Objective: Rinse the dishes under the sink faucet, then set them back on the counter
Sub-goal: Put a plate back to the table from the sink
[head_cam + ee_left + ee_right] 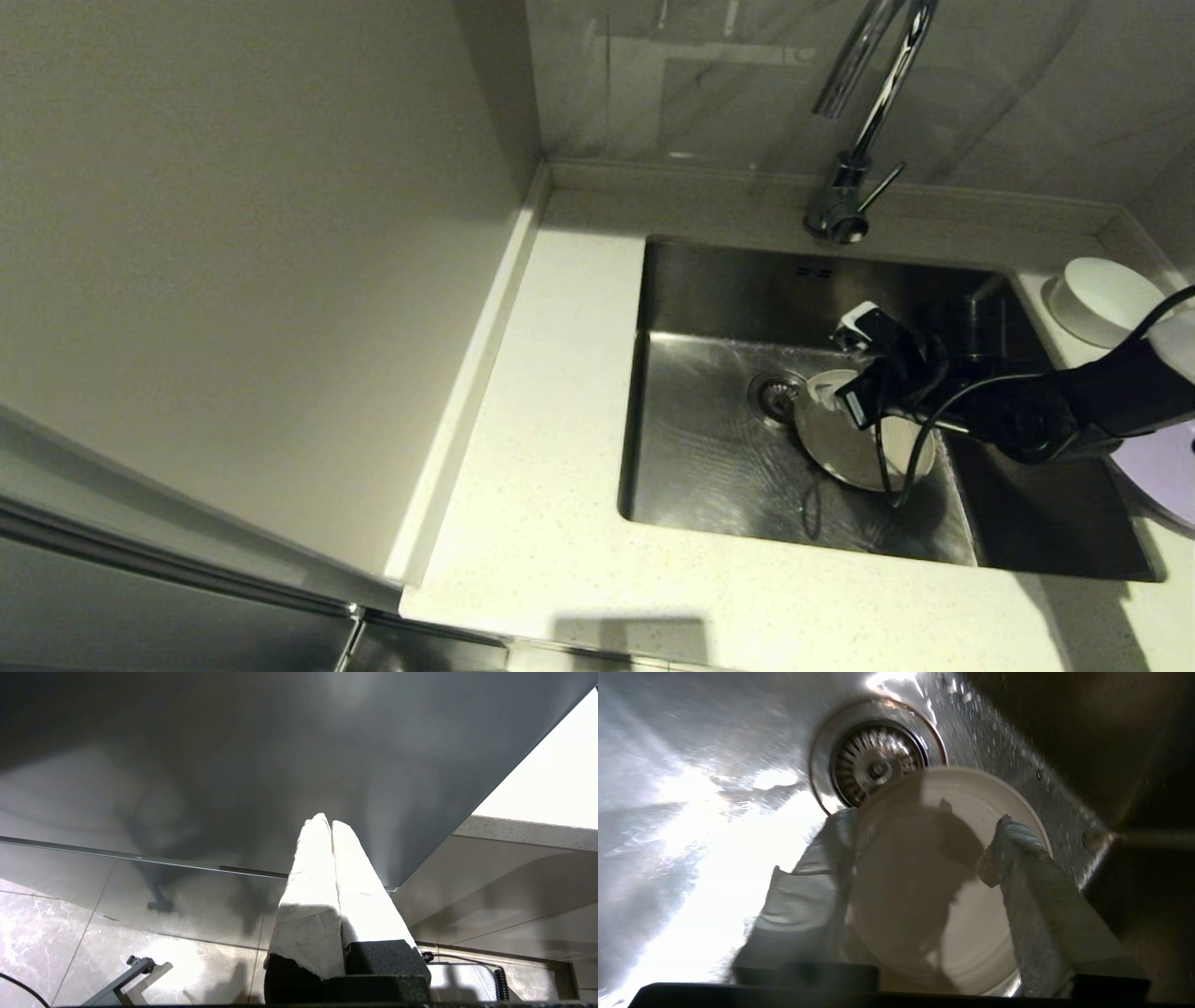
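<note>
The cream-beige plate (854,446) sits tilted in the sink (709,467), just right of the drain strainer (775,394). My right gripper (829,390) reaches down into the basin and stands open astride the plate's rim (971,914): one finger (803,891) is partly hidden behind the plate, the other finger (1031,882) lies in front of it. The white bowl (1102,297) rests upside down on the counter (541,420) at the back right. The lavender plate (1167,471) lies on the right counter, partly under my arm. No water shows at the faucet (859,149).
My left gripper (327,822) is parked low beside a dark cabinet front, shut and empty, out of the head view. The sink's bottom (714,826) looks wet. A beige wall panel (233,233) stands to the left of the counter.
</note>
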Robot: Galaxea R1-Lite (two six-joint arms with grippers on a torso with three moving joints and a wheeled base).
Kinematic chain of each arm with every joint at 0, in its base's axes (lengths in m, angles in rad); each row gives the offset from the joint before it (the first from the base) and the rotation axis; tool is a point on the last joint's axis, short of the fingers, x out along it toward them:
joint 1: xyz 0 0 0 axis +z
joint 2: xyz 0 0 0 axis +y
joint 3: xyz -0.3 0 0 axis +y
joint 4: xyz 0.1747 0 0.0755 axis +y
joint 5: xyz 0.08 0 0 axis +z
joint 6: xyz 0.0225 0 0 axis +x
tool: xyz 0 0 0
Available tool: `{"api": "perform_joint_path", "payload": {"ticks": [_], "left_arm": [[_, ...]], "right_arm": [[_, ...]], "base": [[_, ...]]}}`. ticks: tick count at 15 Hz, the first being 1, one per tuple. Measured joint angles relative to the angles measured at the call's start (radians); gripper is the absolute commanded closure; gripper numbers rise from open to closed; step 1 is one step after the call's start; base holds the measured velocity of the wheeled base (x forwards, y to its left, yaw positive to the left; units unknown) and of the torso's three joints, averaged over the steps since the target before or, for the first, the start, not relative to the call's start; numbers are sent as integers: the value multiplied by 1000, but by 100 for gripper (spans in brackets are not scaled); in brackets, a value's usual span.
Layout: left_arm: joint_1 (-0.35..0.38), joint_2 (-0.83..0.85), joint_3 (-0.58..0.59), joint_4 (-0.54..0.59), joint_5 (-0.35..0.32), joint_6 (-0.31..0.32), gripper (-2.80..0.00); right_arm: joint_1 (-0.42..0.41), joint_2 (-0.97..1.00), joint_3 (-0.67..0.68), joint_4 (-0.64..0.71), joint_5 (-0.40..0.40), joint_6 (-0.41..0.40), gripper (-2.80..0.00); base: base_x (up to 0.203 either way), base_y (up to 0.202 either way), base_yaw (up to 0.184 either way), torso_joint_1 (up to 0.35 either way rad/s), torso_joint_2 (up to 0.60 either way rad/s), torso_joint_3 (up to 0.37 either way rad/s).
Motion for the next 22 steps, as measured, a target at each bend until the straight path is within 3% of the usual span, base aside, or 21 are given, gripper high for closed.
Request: {"api": "perform_joint_path", "payload": {"ticks": [4, 6, 9, 11, 22], "left_arm": [[0, 0, 0, 0, 0, 0, 0], [0, 0, 0, 0, 0, 0, 0], [0, 0, 0, 0, 0, 0, 0], [0, 0, 0, 0, 0, 0, 0], [0, 0, 0, 0, 0, 0, 0]], "right_arm": [[53, 80, -22, -7, -262, 10, -280], [78, 103, -31, -1, -340, 93, -280], [126, 132, -81, 60, -362, 279, -280], [142, 155, -139, 82, -364, 328, -280], [123, 347, -399, 135, -414, 318, -280]], "base": [[0, 0, 0, 0, 0, 0], [0, 0, 0, 0, 0, 0], [0, 0, 0, 0, 0, 0], [0, 0, 0, 0, 0, 0], [0, 0, 0, 0, 0, 0]]}}
